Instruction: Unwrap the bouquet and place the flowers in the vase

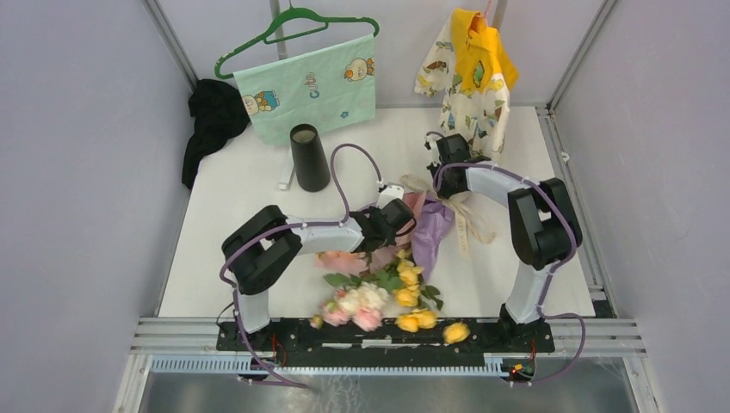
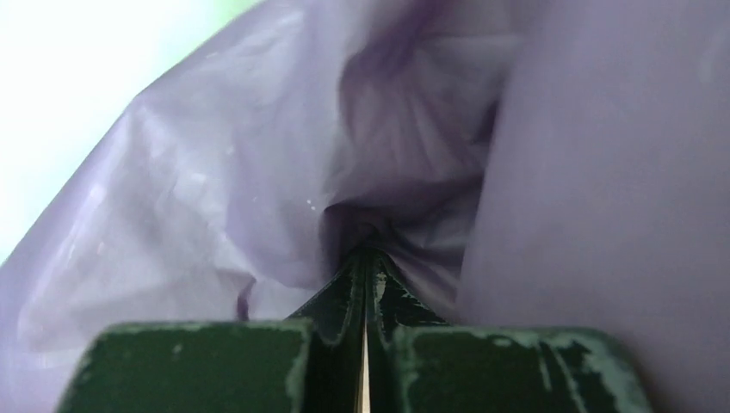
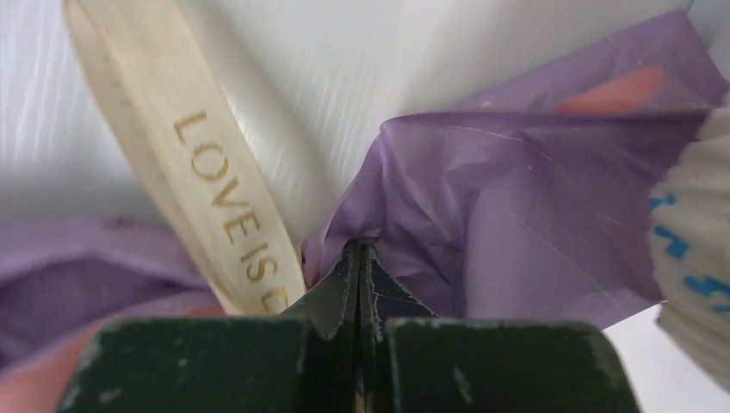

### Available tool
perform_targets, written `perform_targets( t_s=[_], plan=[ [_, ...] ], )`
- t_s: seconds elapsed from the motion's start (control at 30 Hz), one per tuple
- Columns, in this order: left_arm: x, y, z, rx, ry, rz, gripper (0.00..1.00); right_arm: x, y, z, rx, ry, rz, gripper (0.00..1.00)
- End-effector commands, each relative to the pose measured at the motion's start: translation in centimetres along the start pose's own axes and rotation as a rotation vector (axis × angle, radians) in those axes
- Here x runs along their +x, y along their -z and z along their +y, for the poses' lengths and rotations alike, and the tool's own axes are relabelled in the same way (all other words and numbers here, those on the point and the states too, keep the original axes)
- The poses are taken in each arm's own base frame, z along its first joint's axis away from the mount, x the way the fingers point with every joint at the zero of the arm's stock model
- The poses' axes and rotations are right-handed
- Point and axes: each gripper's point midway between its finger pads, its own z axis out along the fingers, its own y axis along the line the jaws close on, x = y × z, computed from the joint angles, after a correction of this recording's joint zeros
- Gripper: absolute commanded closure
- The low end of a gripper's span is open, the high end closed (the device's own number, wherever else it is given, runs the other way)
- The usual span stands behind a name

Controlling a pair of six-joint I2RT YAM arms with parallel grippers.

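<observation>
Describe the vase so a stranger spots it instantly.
On the white table, look to the far edge, below the mint-green cloth on its hanger. The vase stands there: a smooth upright black cylinder, unlike the crumpled black cloth to its left.

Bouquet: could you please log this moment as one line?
left gripper: shut on paper | right gripper: shut on paper | flowers: on table | vase: empty

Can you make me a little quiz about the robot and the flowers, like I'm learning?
1. True or false: the flowers are already in the vase.
2. What is the left pincer pinching? A) purple paper B) a banana C) a spoon
3. Fill in: the ribbon reads "LOVE ___ E...".
Key: 1 false; 2 A; 3 IS.
</observation>
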Motion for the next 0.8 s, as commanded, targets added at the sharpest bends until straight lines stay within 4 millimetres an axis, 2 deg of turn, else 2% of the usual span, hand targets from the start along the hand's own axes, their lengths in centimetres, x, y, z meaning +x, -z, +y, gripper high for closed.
perform_targets(
  t_s=[0.0, 0.13, 0.2, 0.3, 0.57, 0.7, 0.77],
  plan=[
    [-2.7, -1.2, 4.4, -0.203, -0.01, -0.002, 0.98, 3.0, 2.7, -0.6, 0.063, -0.008, 0.007, 1.0],
    [-6.9, -2.0, 2.3, -0.19, -0.03, -0.058, 0.98, 6.3, 3.6, -0.7, 0.073, -0.015, 0.029, 1.0],
    [-8.2, -2.4, 1.5, -0.182, -0.032, -0.07, 0.98, 8.4, 4.0, -0.6, 0.07, -0.027, 0.041, 1.0],
    [-8.7, -2.8, 0.7, -0.156, -0.021, -0.074, 0.98, 10.1, 4.8, -0.5, 0.066, -0.037, 0.036, 1.0],
    [-8.2, -3.4, 0.0, -0.122, -0.009, -0.06, 0.98, 13.4, 7.2, -0.3, 0.059, -0.042, 0.036, 1.0],
    [-9.3, -3.8, -1.4, -0.079, -0.001, -0.08, 0.98, 15.2, 8.6, 0.2, 0.045, -0.053, 0.024, 1.0],
    [-10.1, -4.2, -2.0, -0.072, -0.004, -0.092, 0.98, 16.3, 9.0, 1.4, 0.011, -0.057, 0.021, 1.0]
  ],
)
